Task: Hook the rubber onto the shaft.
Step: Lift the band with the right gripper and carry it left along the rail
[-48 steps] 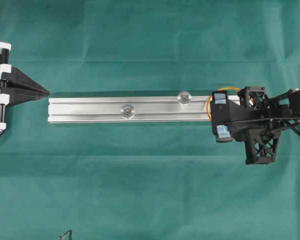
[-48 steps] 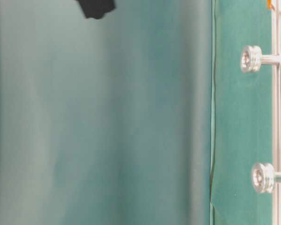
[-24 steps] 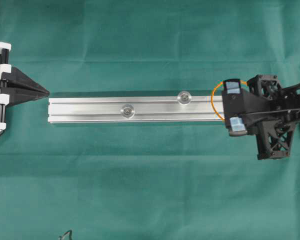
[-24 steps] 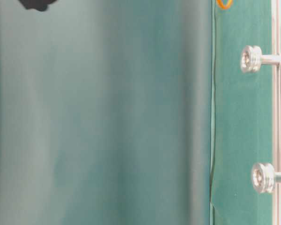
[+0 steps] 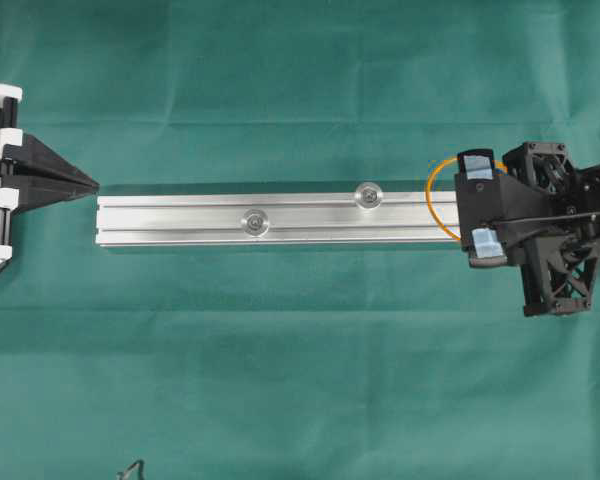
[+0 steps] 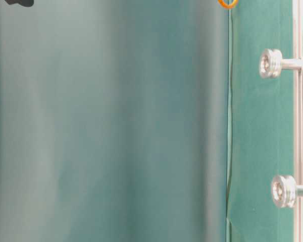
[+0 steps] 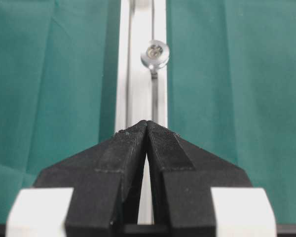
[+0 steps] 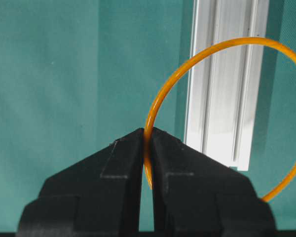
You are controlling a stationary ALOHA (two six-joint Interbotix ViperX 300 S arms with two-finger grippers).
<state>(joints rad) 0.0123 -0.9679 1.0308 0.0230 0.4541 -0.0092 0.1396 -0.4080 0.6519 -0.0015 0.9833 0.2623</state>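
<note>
The rubber (image 8: 160, 98), a thin orange loop, is pinched at its edge by my right gripper (image 8: 148, 132), which is shut on it. It hangs over the right end of the aluminium rail (image 5: 180, 220); its arc (image 5: 429, 200) shows just left of my right gripper (image 5: 464, 205). Two round-headed shafts stand on the rail, one (image 5: 367, 195) nearer the rubber and one (image 5: 254, 222) farther left. No part of the loop touches either shaft. My left gripper (image 7: 147, 124) is shut and empty, its tip (image 5: 93, 186) just off the rail's left end, facing a shaft (image 7: 155, 53).
Green cloth (image 5: 300, 360) covers the table. The table-level view, turned on its side, shows both shafts (image 6: 270, 63) (image 6: 284, 191), a bit of the rubber (image 6: 227, 3) at the top edge and a black part of the right arm (image 6: 19, 2). A dark cable end (image 5: 130, 468) lies at the front.
My right gripper has drawn back to the right and risen, carrying the rubber with it. The left gripper and the rail have not moved.
</note>
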